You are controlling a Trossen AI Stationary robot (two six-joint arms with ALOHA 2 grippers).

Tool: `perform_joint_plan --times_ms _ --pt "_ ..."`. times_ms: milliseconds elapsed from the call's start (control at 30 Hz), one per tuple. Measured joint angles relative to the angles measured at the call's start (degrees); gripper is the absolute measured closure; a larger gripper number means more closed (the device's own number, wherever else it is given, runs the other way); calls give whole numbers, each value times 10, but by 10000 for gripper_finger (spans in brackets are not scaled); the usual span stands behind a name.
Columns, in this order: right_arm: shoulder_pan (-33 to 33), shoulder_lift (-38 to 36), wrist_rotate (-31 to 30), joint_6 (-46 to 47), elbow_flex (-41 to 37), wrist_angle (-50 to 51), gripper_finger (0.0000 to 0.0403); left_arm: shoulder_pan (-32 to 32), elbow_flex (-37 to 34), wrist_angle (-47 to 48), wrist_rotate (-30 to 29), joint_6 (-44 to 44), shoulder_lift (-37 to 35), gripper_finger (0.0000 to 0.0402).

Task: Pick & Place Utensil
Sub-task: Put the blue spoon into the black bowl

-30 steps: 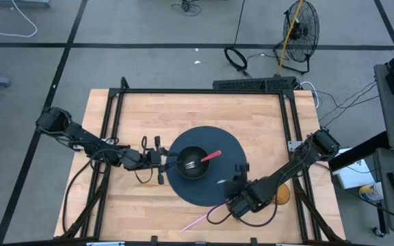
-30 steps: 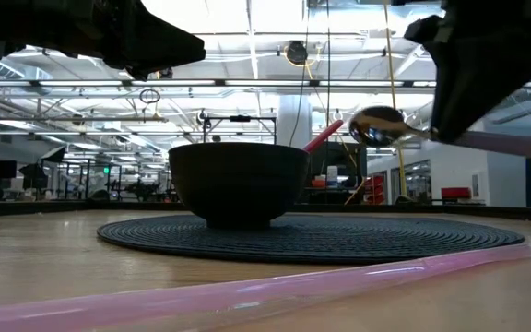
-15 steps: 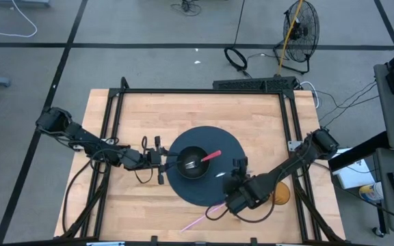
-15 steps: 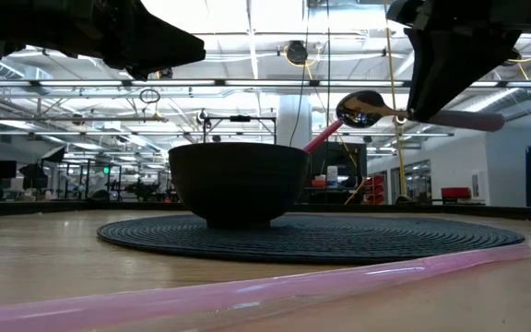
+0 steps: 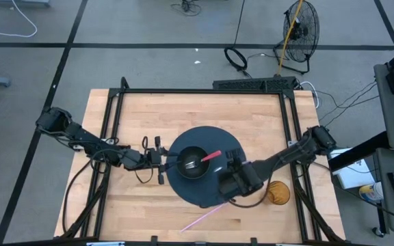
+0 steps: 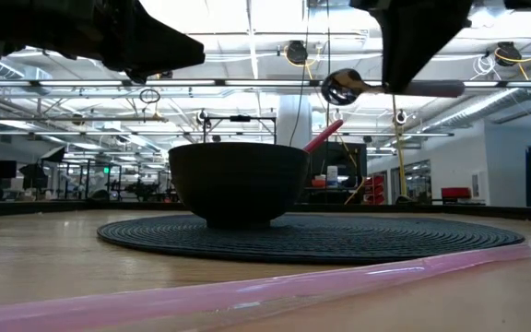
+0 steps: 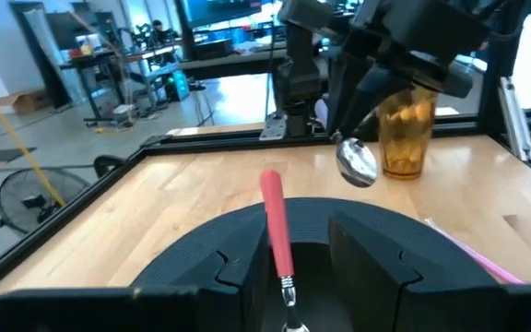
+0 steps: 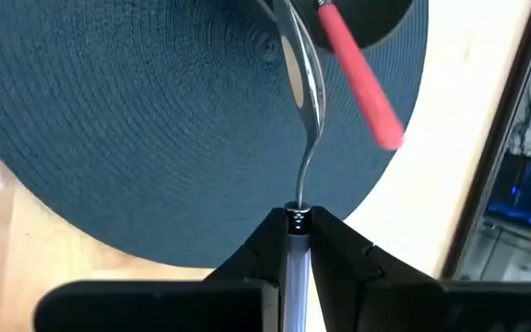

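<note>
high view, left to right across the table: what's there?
left gripper → bowl → right gripper → amber glass

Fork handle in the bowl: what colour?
Red fork handle; clearest in the left wrist view.

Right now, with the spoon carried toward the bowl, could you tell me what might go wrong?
1. The right pincer grips the spoon near its neck, but it could swivel or slip.
2. The red-handled fork already leans in the bowl; the spoon may knock it out.
3. The left pincer waits at the bowl's rim, risking collision.
</note>
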State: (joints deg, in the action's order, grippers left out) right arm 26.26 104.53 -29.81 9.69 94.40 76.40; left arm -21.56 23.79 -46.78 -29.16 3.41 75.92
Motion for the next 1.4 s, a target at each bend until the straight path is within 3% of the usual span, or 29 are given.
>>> perform_joint_plan --times_ms 267,400,800,1167,1400 --pt "-45 0 0 -81 31 -7 376 -31 0 2 -100 15 -3 279" --pt "-62 0 1 -115 34 -23 376 -60 0 22 -142 35 -36 279" --pt "-90 0 1 -199 34 -59 375 -98 0 264 -132 -41 -228 279" --pt "-111 0 -19 -265 34 -79 375 -101 0 287 -133 -54 -234 279" --pt "-125 1 -32 -373 34 -180 375 -101 0 288 -133 -58 -234 279"
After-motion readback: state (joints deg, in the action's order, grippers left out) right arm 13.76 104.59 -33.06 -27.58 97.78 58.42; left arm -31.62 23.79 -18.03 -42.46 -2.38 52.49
